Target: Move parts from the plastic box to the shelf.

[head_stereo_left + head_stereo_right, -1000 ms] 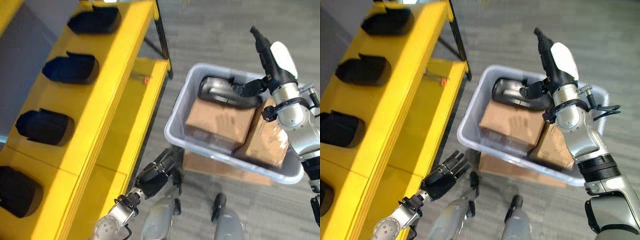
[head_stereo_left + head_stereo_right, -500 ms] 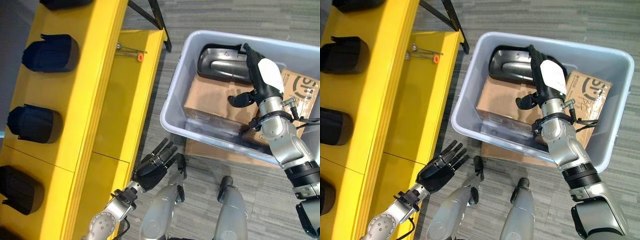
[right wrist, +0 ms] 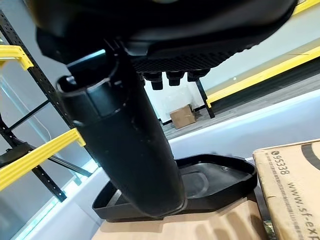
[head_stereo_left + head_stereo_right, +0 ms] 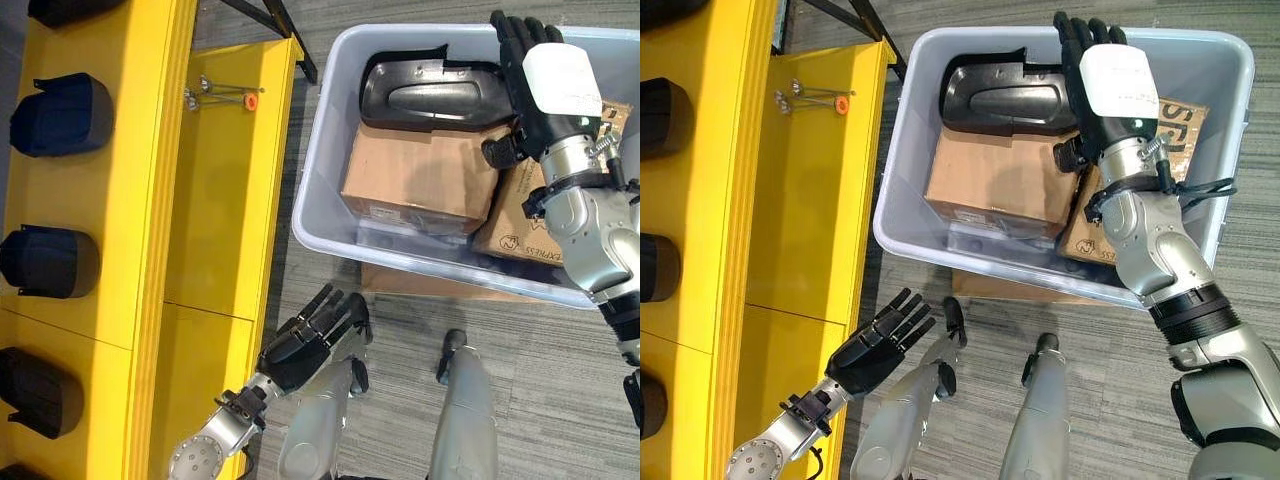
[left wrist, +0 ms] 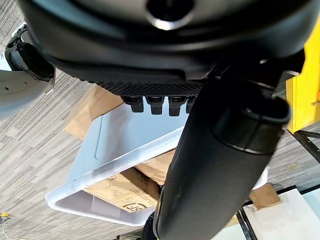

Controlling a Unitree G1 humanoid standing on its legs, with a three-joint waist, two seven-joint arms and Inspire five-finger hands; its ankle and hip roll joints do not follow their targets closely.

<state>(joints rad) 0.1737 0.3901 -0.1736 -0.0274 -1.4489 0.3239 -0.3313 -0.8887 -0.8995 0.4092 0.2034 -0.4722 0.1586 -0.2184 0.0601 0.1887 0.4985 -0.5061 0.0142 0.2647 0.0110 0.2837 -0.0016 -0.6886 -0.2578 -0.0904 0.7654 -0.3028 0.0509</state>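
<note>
- The pale grey plastic box (image 4: pixel 330 150) holds brown cardboard cartons (image 4: pixel 415 180) and one glossy black moulded plastic part (image 4: pixel 430 95) at its far end.
- The right hand (image 4: pixel 535 75) hovers over that part with straight fingers, empty.
- The left hand (image 4: pixel 300 345) hangs outside the box with spread fingers, by the yellow shelf (image 4: pixel 215 200).

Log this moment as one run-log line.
right hand: open, over black part in plastic box | left hand: open, low beside yellow shelf | part: not yet grasped
</note>
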